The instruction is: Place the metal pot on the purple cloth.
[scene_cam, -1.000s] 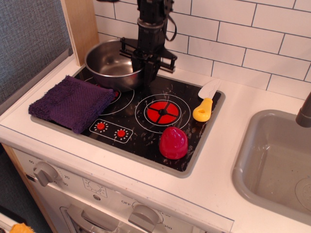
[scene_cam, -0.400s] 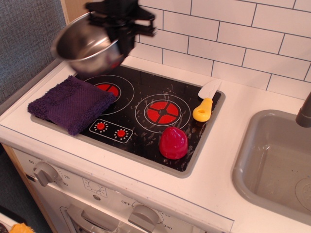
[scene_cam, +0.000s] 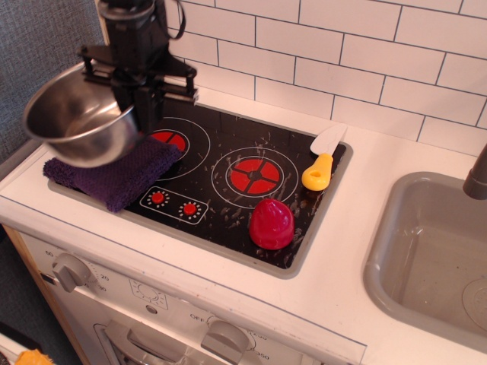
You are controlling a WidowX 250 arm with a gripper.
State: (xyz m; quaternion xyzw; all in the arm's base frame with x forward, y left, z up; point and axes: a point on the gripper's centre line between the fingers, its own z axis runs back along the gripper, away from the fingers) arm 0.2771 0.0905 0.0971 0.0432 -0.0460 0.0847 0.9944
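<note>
The metal pot (scene_cam: 80, 122) is a shiny round steel bowl held tilted in the air over the left end of the stove. My gripper (scene_cam: 139, 106) is shut on its right rim. The purple cloth (scene_cam: 122, 176) lies folded on the left part of the cooktop, directly below the pot, which hides much of it. The pot does not rest on the cloth.
A black cooktop (scene_cam: 228, 190) has a red burner (scene_cam: 255, 175) at the middle. A yellow-handled toy knife (scene_cam: 321, 163) and a red cup-like toy (scene_cam: 272, 223) lie on its right side. A grey sink (scene_cam: 434, 258) is at the right. A tiled wall stands behind.
The pot was lifted off the back-left burner, carried left and forward, and now hangs lower over the purple cloth. The gripper moved with it.
</note>
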